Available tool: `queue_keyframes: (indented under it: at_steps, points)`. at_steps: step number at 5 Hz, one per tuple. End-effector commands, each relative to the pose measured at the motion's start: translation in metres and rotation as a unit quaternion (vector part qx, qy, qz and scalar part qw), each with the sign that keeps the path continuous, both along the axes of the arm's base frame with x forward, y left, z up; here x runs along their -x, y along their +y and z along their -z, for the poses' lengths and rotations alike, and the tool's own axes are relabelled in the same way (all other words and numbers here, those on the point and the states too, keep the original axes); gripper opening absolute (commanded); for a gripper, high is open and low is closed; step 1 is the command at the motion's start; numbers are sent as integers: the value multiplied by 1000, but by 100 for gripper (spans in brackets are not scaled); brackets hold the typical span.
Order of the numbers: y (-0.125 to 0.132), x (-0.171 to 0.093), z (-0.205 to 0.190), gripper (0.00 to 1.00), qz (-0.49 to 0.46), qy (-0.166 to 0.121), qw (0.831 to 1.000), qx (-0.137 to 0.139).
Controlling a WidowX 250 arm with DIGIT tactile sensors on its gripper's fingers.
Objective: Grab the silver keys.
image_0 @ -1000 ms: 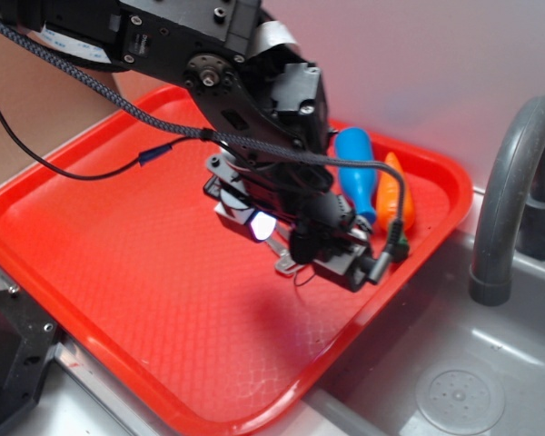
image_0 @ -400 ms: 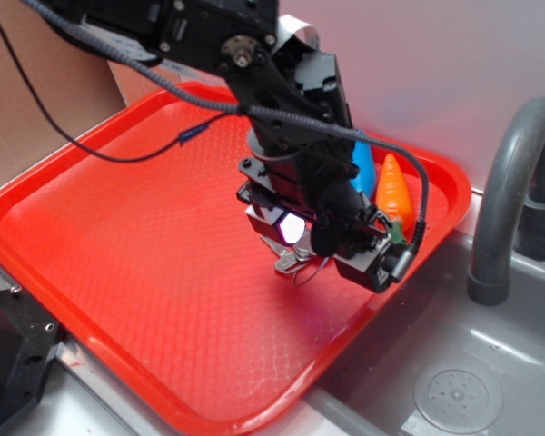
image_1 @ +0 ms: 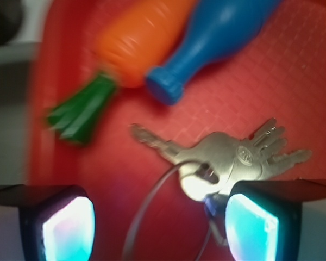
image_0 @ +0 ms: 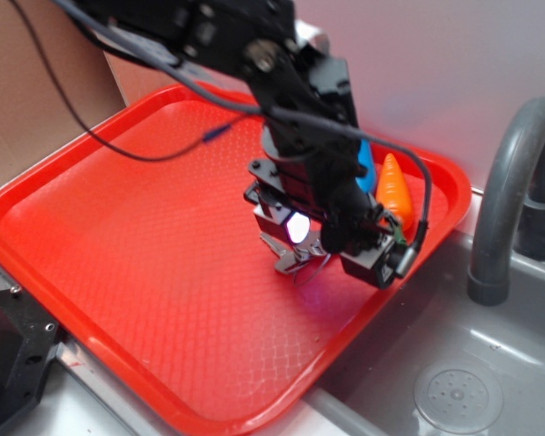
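Silver keys (image_1: 236, 157) lie fanned flat on the red tray (image_0: 118, 236), close to its right rim. Claw (image_1: 157, 223) hangs just above, fingers spread wide. Toy carrot (image_1: 125, 43) and blue bottle (image_1: 217, 38) lie just beyond.

There is one red plastic tray (image_0: 145, 263), one orange toy carrot with green leaves (image_1: 133, 41), one blue plastic bottle-shaped toy (image_1: 217, 35), one bunch of flat silver metal keys (image_1: 233, 155) on a thin wire ring, and one grey curved faucet (image_0: 509, 182).
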State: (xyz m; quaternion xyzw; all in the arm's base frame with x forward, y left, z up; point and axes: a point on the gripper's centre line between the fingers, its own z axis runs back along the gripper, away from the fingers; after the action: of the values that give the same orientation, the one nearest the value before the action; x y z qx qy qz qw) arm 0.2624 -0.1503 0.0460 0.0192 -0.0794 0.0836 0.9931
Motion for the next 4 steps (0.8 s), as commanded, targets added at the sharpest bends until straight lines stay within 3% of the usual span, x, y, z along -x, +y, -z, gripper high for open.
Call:
queue_keyframes:
  at_steps: [1, 4]
  points:
    - [-9, -17, 1, 0, 19, -19, 999, 19]
    - [-1, -8, -17, 0, 42, -55, 998, 10]
